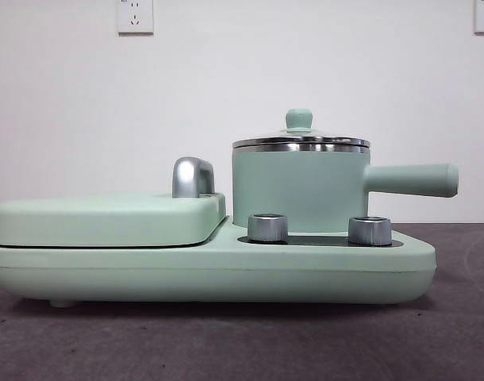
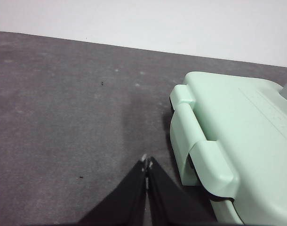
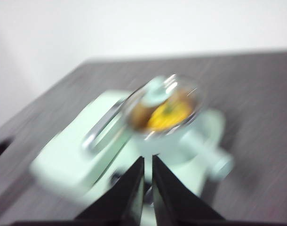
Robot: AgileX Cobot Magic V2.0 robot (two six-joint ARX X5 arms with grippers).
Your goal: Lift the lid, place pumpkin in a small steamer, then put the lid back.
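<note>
The small steamer (image 1: pixel 297 190), a mint-green pot with a long side handle, stands on the right of the mint-green cooker. The glass lid (image 1: pixel 300 140) with its mint knob sits on the pot's steel rim. In the blurred right wrist view the lid (image 3: pixel 164 106) covers the pot, and the yellow pumpkin (image 3: pixel 169 114) shows through the glass inside it. My right gripper (image 3: pixel 148 162) is shut and empty, some way back from the steamer. My left gripper (image 2: pixel 147 165) is shut over bare table beside the cooker's end.
The flat mint-green grill cover (image 1: pixel 107 218) with a chrome handle (image 1: pixel 192 176) takes up the cooker's left half. Two steel dials (image 1: pixel 267 227) stand in front of the pot. The dark grey table (image 2: pixel 63 117) runs to a white wall.
</note>
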